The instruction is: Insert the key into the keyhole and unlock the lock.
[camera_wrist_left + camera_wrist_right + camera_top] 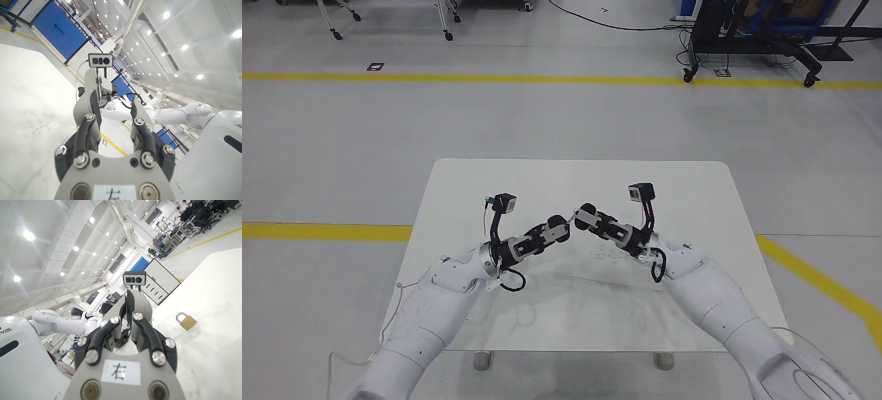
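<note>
Since the key [98,86] showed only as a thin metal strip, edge-on, pinched at the tip of the right gripper [129,296], I took the step in hand to be a pass or re-grip in the air, ahead of any insertion. Lock [186,321]: brass body, shackle closed, lying flat on the white table [211,281], off to one side of the right gripper and apart from both arms. Nothing held it.

Judgement on doing the step well:
- The receiving fingers should close squarely on the key's flat faces, near its head, leaving the blade free to enter the keyhole.
- The giving side should let go only once that grip is firm. A thin strip held by an edge would likely twist or drop.
- The lock would then want steadying by its body, since a loose lock would probably slide or turn with the key.
- Could not tell which way the keyhole faced.

Tools:
- Right gripper: fingers pressed together, pads closed on the key.
- Left gripper [114,98]: about half open and holding nothing. One ribbed pad [95,106] sat just beside the key's lower end; contact not certain.
- Top view: both grippers stood tip to tip above the middle of the table.
</note>
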